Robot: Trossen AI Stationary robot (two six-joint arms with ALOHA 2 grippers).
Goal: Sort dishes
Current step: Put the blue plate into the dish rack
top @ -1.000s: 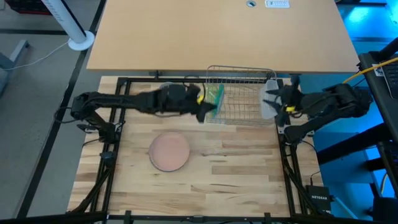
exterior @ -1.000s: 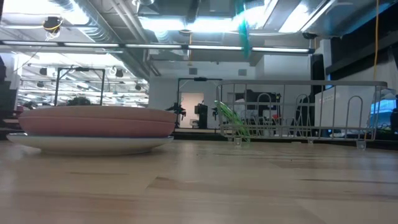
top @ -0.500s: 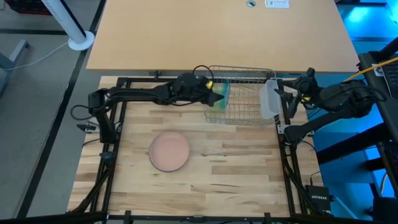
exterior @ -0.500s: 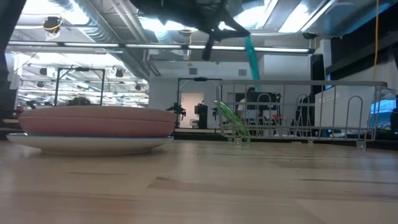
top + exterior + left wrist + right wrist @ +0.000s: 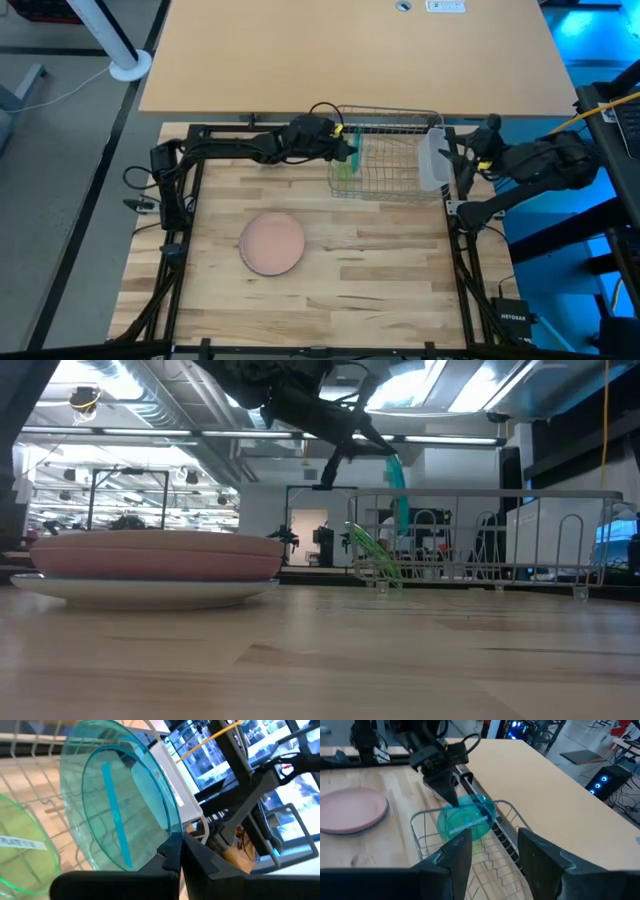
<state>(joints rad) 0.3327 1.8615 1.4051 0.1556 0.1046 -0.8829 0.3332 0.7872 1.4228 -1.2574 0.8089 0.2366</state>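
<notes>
My left gripper [image 5: 343,150] is shut on a translucent teal-blue plate [image 5: 398,485] held on edge over the left end of the wire rack [image 5: 400,113]; the plate's lower part dips below the rack's top rail [image 5: 500,493]. A green plate [image 5: 374,560] leans in the rack beside it and also shows in the left wrist view [image 5: 20,855]. A pink plate [image 5: 272,243] lies on a white plate [image 5: 140,593] on the table. My right gripper [image 5: 492,851] is open and empty at the rack's right end. The grey cup is partly hidden by my left arm. My left gripper pinches the teal-blue plate's rim [image 5: 167,836] between its two fingers, one on each face. The fingers [image 5: 340,450] slant down from the table's left. The plate hangs upright below them; whether it touches the rack I cannot tell.
A translucent plastic tub [image 5: 431,160] stands at the rack's right end, next to my right gripper. The wooden table in front of the rack holds only the stacked plates at the left of centre.
My left gripper has carried the teal-blue plate toward the table's far edge and then down, so the plate's lower part now sits among the rack's wires. My right gripper has drawn back a little toward the table's right edge.
</notes>
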